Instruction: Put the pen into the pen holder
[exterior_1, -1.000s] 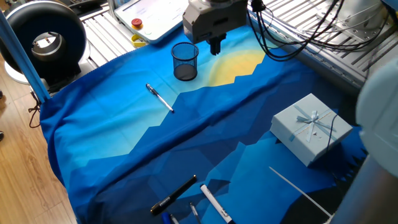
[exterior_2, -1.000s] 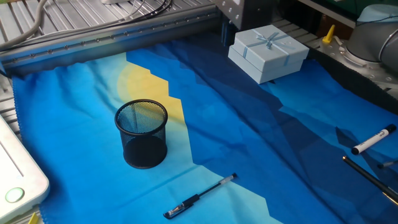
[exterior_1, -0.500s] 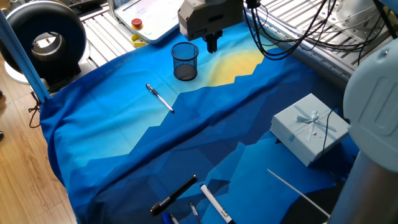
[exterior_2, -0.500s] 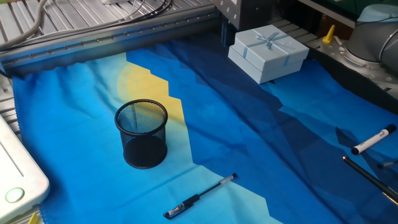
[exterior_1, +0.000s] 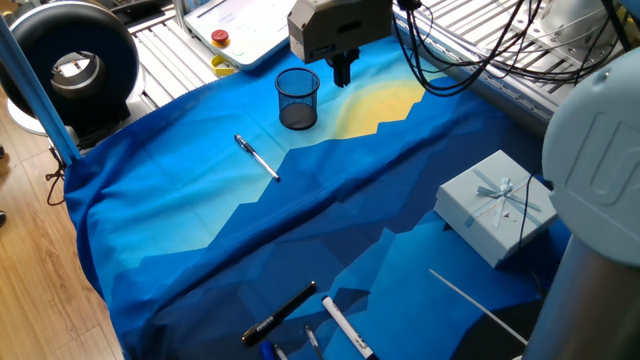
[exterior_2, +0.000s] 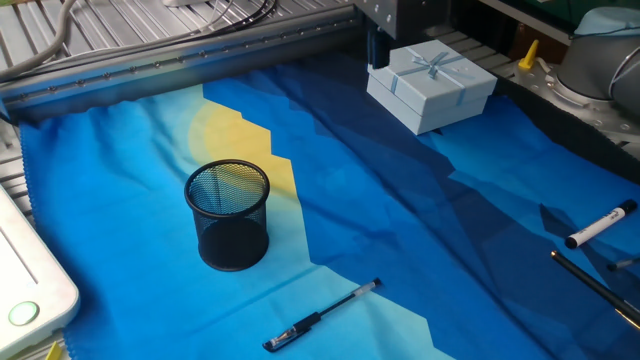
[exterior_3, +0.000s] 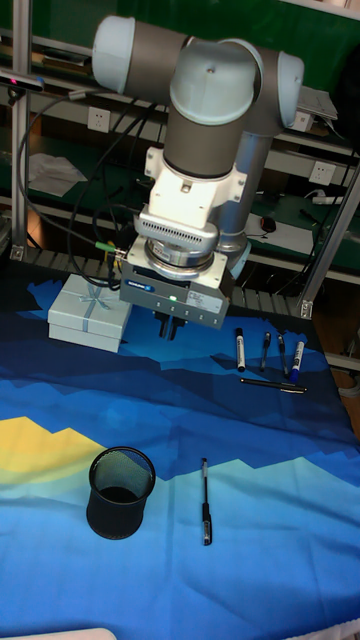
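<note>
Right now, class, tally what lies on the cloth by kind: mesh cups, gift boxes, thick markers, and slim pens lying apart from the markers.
Mesh cups: 1, the pen holder
Gift boxes: 1, the gift box
Thick markers: 2, the black marker and the white marker
Slim pens apart: 1, the pen
Total: 5
The thin bits beside the markers are too small to count.

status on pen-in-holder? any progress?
Nothing done yet: the pen lies flat on the cloth, untouched, beside the empty pen holder. In hand: nothing; the gripper hangs in the air, away from the pen, fingers close together, holding nothing. Left: reach the pen, grasp it, lift it, drop it into the holder.
</note>
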